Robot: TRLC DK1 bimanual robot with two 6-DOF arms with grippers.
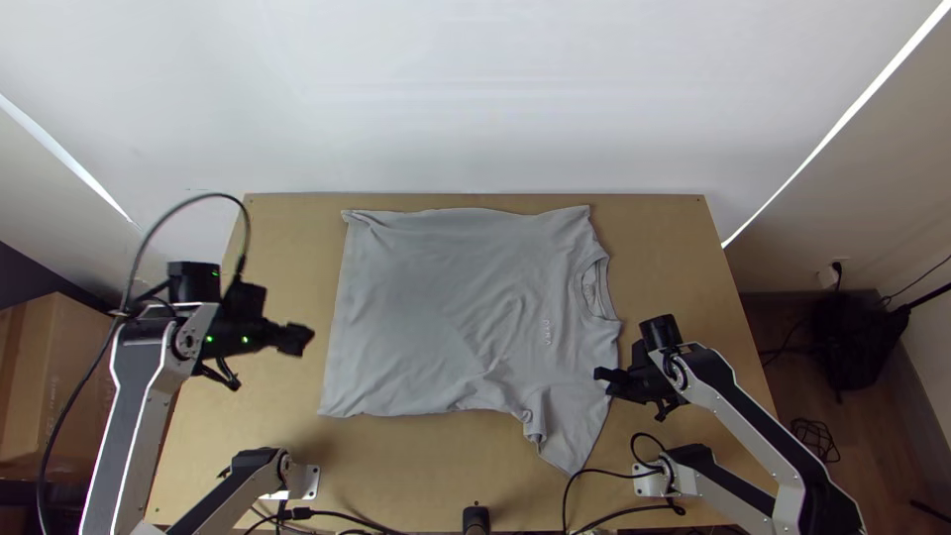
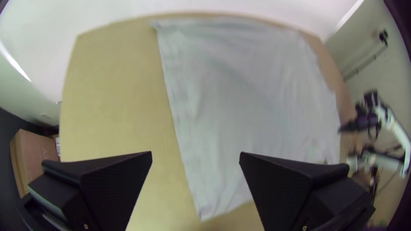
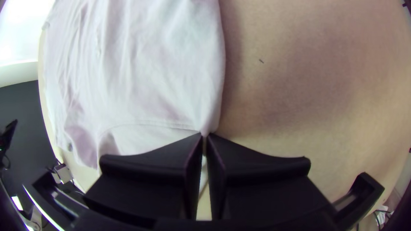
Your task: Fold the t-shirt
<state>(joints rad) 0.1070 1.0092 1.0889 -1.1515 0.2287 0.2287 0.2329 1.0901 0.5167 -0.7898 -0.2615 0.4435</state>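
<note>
The grey t-shirt (image 1: 446, 307) lies mostly spread, its collar toward the right and one sleeve pointing at the table's near edge; the far sleeve is tucked out of sight. My right gripper (image 1: 600, 374) is at the shirt's right edge by the near sleeve. In the right wrist view my right gripper (image 3: 204, 136) is shut on the edge of the t-shirt (image 3: 158, 72). Off the shirt's left side, above the table, is my left gripper (image 1: 309, 337). The left wrist view has my left gripper (image 2: 195, 155) open, nothing between its fingers, with the t-shirt (image 2: 257, 102) beyond.
Bare wood of the table (image 1: 287, 238) shows around the shirt. Cables (image 1: 594, 472) run along the near edge by the arm bases. A cardboard box (image 1: 54, 376) stands beyond the table's left side, and a black bag (image 1: 860, 337) is on the floor at the right.
</note>
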